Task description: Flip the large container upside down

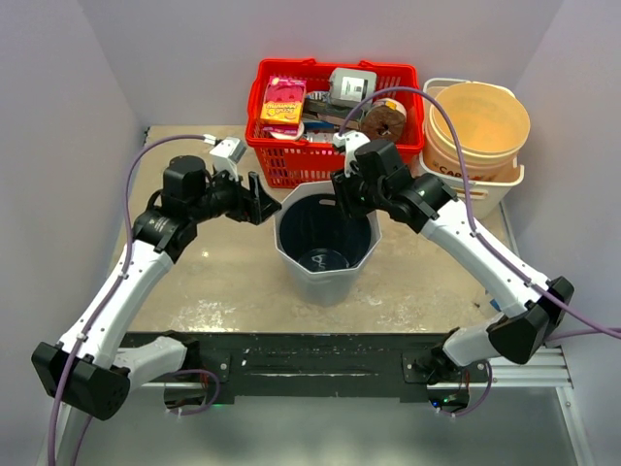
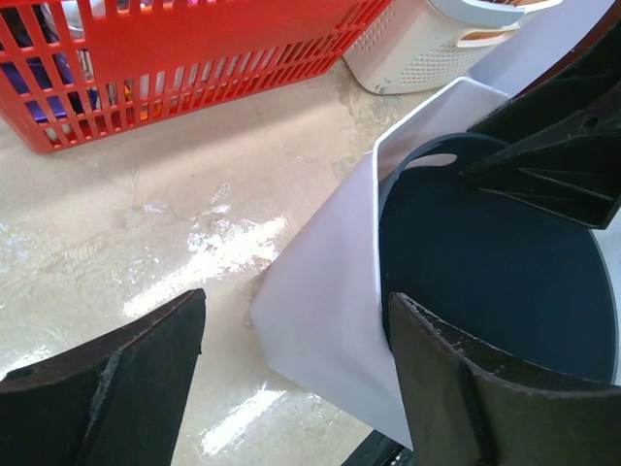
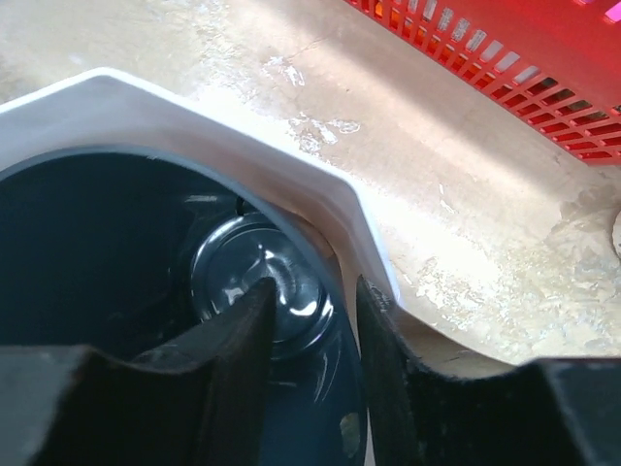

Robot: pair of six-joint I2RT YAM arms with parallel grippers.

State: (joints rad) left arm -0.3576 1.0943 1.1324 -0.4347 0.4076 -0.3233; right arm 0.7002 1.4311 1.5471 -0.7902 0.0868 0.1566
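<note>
Though not yet turned, large container (image 1: pixel 326 254) stands upright, mouth up, at mid-table (image 1: pixel 223 291), just before red basket (image 1: pixel 291 160). Make: white faceted plastic, dark inside, apparently empty. Handling, judged: light, stiff-walled, smooth, liable to slip. Best hold: opposite rims, one finger inside, one out. Left gripper (image 1: pixel 264 206): jaws wide, straddling left rim. Right gripper (image 1: pixel 342 199): jaws narrow astride right rim; whether they bite the wall cannot be told.

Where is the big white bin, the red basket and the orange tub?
big white bin (image 1: pixel 322 282): top view, front outer wall.
red basket (image 1: pixel 301 165): top view, front slatted wall.
orange tub (image 1: pixel 480 116): top view, bare inside wall.
</note>
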